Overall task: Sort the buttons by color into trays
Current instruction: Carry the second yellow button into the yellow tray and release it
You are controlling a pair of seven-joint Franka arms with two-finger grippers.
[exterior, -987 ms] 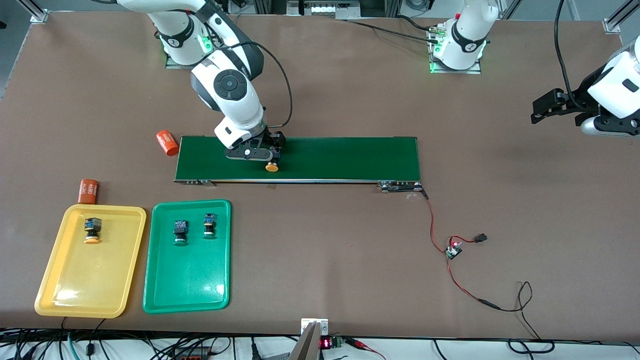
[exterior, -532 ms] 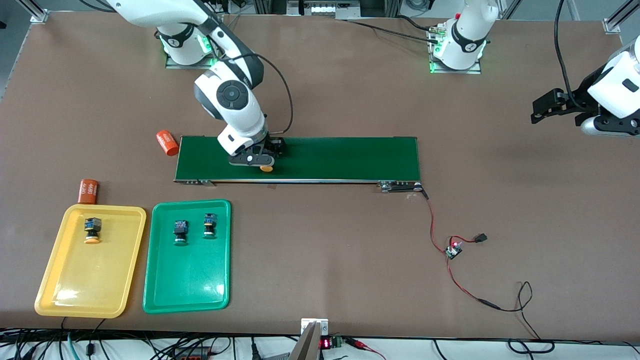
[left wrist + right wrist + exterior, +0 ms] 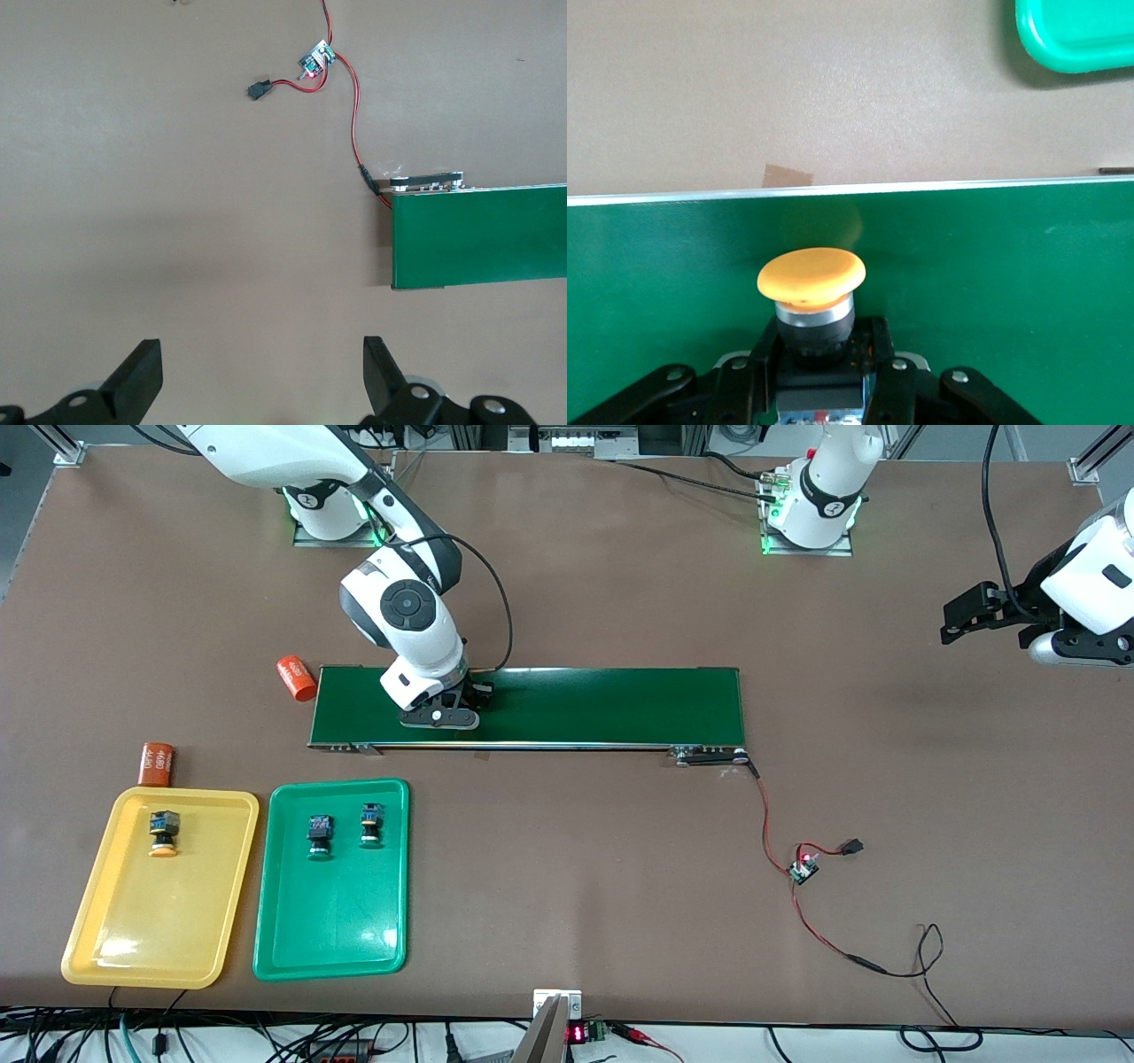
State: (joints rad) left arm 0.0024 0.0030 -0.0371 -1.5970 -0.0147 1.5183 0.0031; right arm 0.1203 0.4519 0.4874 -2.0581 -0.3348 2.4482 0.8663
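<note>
My right gripper (image 3: pixel 440 716) is low over the dark green conveyor belt (image 3: pixel 602 704), near the end toward the right arm. In the right wrist view the right gripper (image 3: pixel 819 354) is shut on the dark body of an orange-capped button (image 3: pixel 811 273), cap pointing away from the wrist. That button is hidden under the hand in the front view. The yellow tray (image 3: pixel 89 921) holds one orange button (image 3: pixel 163 833). The green tray (image 3: pixel 337 930) holds two green buttons (image 3: pixel 319 838) (image 3: pixel 371 825). My left gripper (image 3: pixel 961 615) waits open and empty over bare table; it also shows in the left wrist view (image 3: pixel 261 372).
Two orange "4680" cylinders lie on the table, one (image 3: pixel 296 678) by the belt's end and one (image 3: pixel 157 763) beside the yellow tray. Red and black wires with a small circuit board (image 3: pixel 803 868) run from the belt's other end.
My right hand has moved down closer to the belt. The orange cap, visible at its edge before, is now covered by the hand. The left arm has not moved.
</note>
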